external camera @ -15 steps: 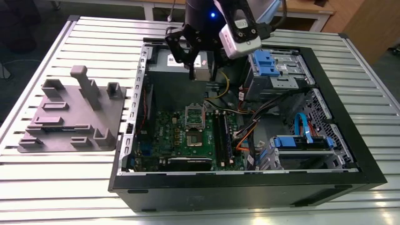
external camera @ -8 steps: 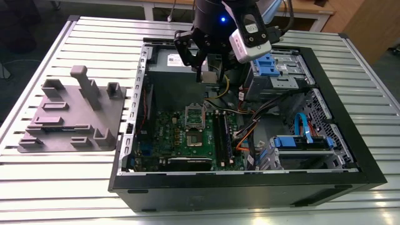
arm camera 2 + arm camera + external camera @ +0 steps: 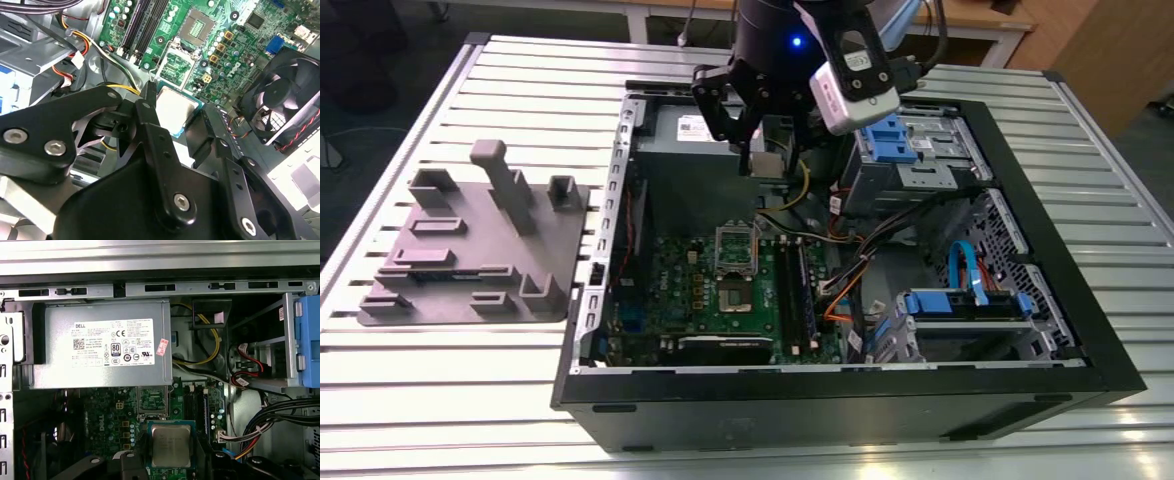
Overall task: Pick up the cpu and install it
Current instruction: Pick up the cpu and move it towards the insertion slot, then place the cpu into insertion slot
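1. The cpu (image 3: 171, 444) is grasped by its opposite edges in the clenched end effector (image 3: 767, 165), with its metal top facing the first wrist view's camera.
2. It is held in the air inside the open computer case (image 3: 1067, 330), apart from the motherboard (image 3: 700, 300).
3. In the exterior view, the flipped-open socket frame (image 3: 736, 246) and, beyond it, the bare socket (image 3: 736, 298) are seen at 6 o'clock from the cpu.
4. The grey power supply (image 3: 100, 345) is seen at 10 o'clock from the cpu and a drive cage with blue tabs (image 3: 897, 140) at 3 o'clock.
5. Yellow and black cables (image 3: 210, 335) are strung close beside the held chip, and a black fan (image 3: 280, 105) is mounted near the board.
6. A grey fixture (image 3: 467, 250) is set on the slatted table (image 3: 440, 400) at 9 o'clock from the case.
7. The cpu's underside is hidden. In the exterior view the chip is covered only at its edges by the black fingers (image 3: 150, 130).
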You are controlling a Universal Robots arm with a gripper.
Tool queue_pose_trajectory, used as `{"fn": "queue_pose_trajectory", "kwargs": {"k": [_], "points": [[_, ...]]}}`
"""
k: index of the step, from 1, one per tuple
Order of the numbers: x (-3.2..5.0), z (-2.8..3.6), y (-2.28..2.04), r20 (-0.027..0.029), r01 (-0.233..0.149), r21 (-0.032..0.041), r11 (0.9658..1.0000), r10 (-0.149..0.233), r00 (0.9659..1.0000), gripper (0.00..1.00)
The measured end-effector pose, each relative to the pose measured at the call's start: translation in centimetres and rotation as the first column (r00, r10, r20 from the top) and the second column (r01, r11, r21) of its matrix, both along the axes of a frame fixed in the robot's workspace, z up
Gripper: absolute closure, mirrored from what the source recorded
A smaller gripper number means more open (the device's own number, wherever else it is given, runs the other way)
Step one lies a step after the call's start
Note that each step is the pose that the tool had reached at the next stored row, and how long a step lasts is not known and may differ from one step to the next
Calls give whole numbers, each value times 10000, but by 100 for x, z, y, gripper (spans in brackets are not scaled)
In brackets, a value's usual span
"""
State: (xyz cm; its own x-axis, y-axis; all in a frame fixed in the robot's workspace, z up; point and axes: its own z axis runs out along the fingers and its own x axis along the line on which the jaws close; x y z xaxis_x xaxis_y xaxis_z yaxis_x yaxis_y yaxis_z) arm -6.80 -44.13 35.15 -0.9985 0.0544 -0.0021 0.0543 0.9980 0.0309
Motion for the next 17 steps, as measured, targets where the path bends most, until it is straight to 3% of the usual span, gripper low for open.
{"fn": "queue_pose_trajectory", "kwargs": {"k": [7,11,14,17], "points": [[3,-6,-6,0,-2,-1,10000,2,10000,53],[11,-59,-115,0,-1,-1,10000,1,10000,53],[74,-114,-163,0,0,0,10000,0,10000,53],[83,-169,-221,0,-17,-1,10000,17,10000,53]]}}
